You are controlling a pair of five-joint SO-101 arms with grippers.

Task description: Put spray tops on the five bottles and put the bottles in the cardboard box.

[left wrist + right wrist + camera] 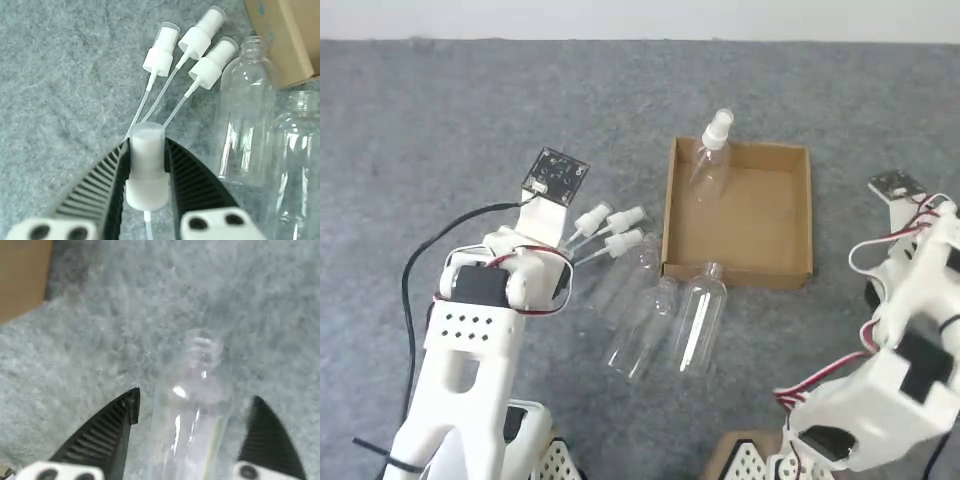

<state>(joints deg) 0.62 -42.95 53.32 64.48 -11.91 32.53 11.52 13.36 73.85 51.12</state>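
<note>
Clenched in my left jaws sits a spray top [146, 167], ready for fitting, I judge; three spares [200, 37] lie just ahead. My right jaws stand released, framing an uncapped bottle [196, 405], probably to steady it.

From above, my left arm [505, 285] rises out of the near left corner of the grey carpet [440, 110], and my right arm [910, 330] stands at the near right. Three loose spray tops [623, 217] lie fanned between my left arm and the cardboard box [738, 272]. One capped bottle [710, 165] stands in the box's far left corner. Three open bottles [701, 320] lie just in front of the box.
</note>
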